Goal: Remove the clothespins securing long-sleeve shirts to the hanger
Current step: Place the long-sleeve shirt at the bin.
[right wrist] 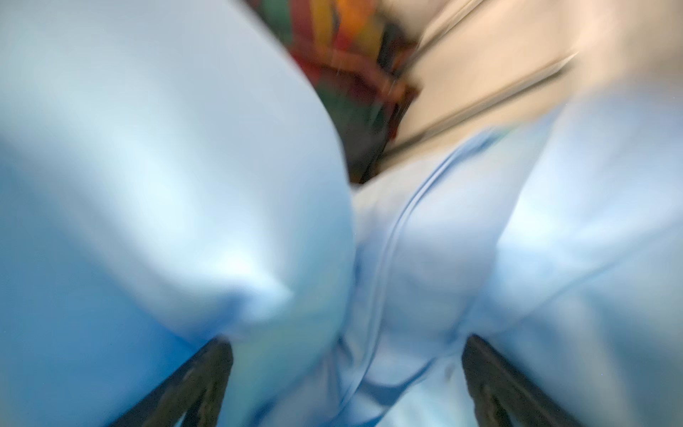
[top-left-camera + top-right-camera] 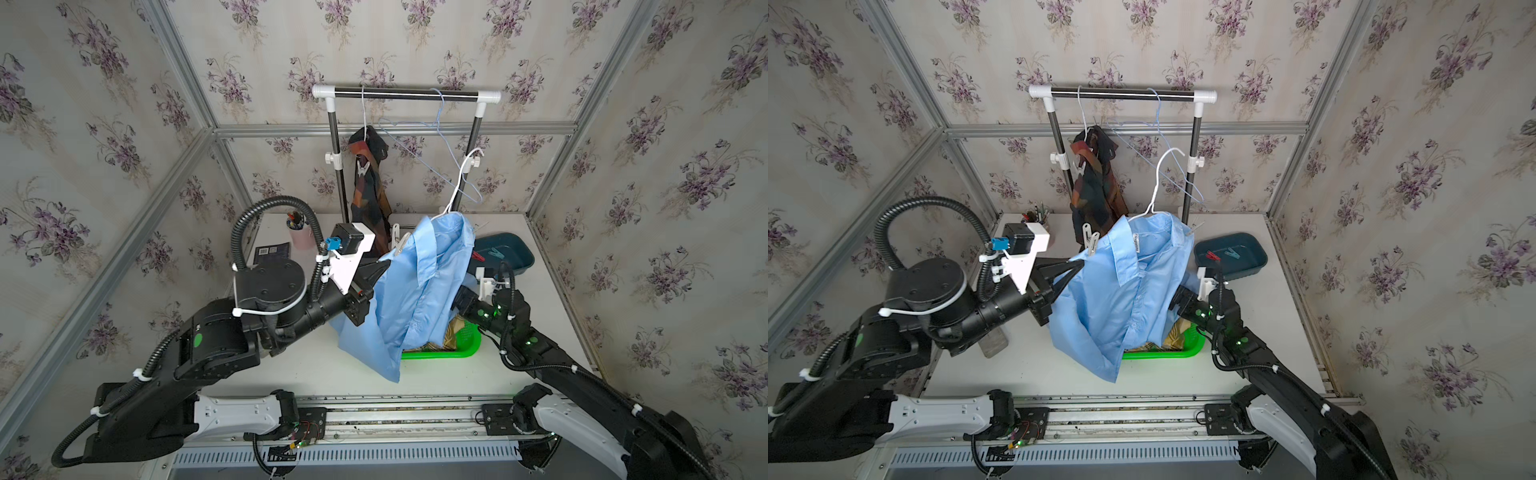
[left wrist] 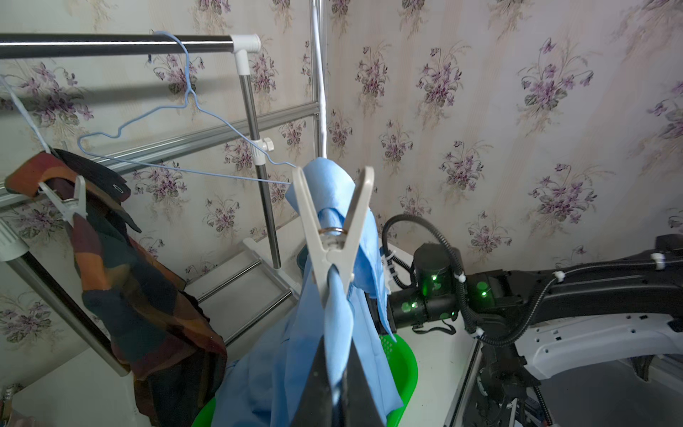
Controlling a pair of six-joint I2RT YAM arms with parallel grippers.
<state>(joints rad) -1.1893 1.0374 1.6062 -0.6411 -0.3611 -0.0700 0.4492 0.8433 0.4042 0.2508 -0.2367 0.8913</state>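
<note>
Light blue shirt [image 2: 415, 291] [image 2: 1113, 291] hangs mid-table on a white hanger [image 2: 1156, 187]; the hook sits well below the rack rail [image 2: 405, 94]. Its lower cloth drapes over a green basket [image 2: 1183, 353] that holds the yellow-grey plaid shirt [image 2: 1173, 338].

Left gripper [image 3: 336, 344] [image 2: 1079, 264]: jaws closed tight on a fold of the blue shirt at the shoulder, just under a white-grey clothespin [image 3: 334, 236] [image 2: 1091, 241]. That pin is still clamped on the cloth, handles spread upward.

Right gripper [image 1: 347, 355]: jaws spread wide, blue cloth bulging between them. The wrist view is smeared, so contact between fingers [image 1: 207, 369] and cloth cannot be judged; nothing looks gripped.

Dark plaid shirt [image 2: 370, 195] [image 3: 129, 277] hangs from the rail at the back, a second white-grey clothespin [image 3: 72, 201] still on its shoulder.

Red clothespin [image 2: 1212, 255] and teal clothespin [image 2: 1230, 252] lie side by side in the dark teal bin [image 2: 1254, 266], on the table [image 2: 1025, 374] beside the right arm.
</note>
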